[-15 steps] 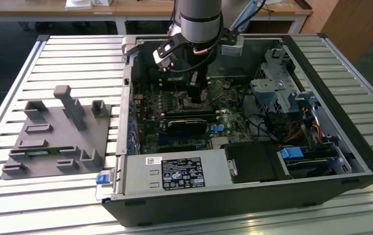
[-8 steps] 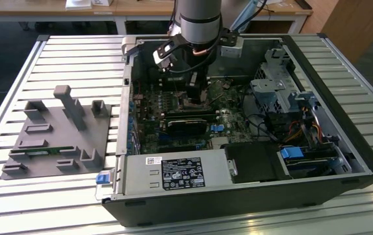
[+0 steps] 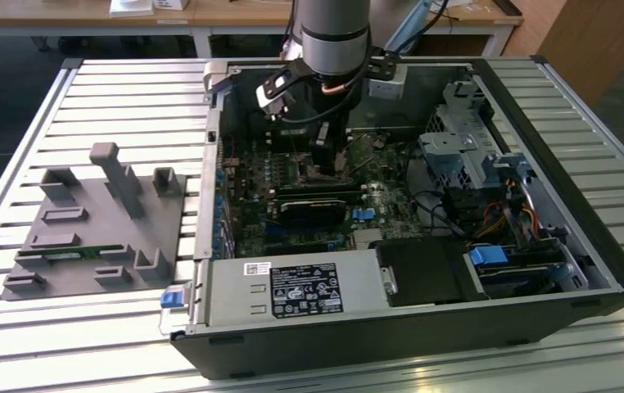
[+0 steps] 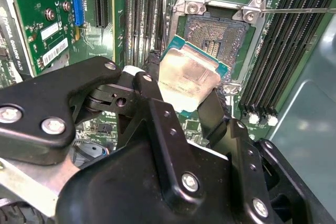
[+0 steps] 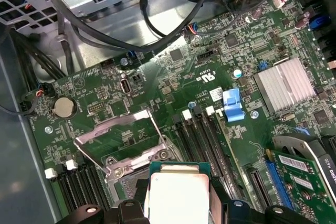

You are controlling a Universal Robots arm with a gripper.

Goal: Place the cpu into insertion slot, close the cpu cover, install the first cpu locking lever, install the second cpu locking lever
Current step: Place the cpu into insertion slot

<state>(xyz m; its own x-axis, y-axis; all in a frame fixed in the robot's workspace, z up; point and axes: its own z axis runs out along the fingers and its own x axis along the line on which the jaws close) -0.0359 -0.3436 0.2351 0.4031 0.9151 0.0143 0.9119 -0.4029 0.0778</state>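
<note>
Your gripper is clamping the cpu by two opposite edges, its black fingers pressing on either side and the silver top facing the camera in both wrist views. You are holding the chip tilted, just short of the insertion slot. The slot's dark pin grid is lying bare and unfilled. In the first wrist view the cpu cover is standing swung up and open beyond the cpu. Long black memory slots are running alongside the socket. Farther out, the exterior view is showing your arm reaching down into the open computer case. A grey fixture block is sitting on the slatted table at the exterior view's left.
</note>
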